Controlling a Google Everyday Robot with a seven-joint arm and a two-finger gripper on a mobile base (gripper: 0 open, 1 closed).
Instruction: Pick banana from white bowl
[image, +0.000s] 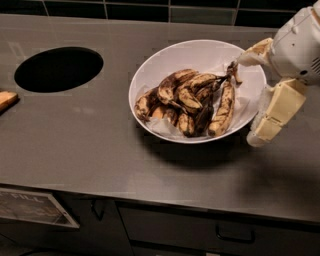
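Just right of the white bowl (190, 55) hangs the gripper (249, 100), fingers spread, empty — the banana (203, 116) lies front-to-back, stem rearward.

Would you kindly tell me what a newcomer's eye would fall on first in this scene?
The white bowl, heaped with overripe bananas, stands right of centre on the grey countertop. The gripper hangs at the bowl's right rim, its fingers spread open. A dark round hole gapes in the countertop at far left.
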